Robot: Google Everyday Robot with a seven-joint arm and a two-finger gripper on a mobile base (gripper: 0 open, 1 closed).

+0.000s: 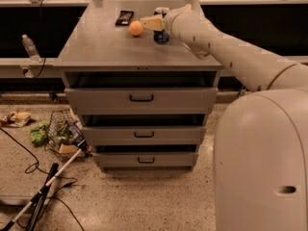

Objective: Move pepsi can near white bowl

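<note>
The pepsi can (161, 35), blue with a silver top, stands upright at the back middle of the grey cabinet top (106, 47). My gripper (155, 23) reaches in from the right and is open at the can's middle. One cream finger (150, 23) crosses in front of the can and points left toward the orange fruit (136, 28). The can's top and base show above and below that finger. The white bowl is out of view.
A black flat object (124, 17) lies behind the orange. The cabinet has three drawers (141, 98). A water bottle (30, 47) stands on the left ledge. Litter, a wire basket (60, 131) and cables lie on the floor at the left.
</note>
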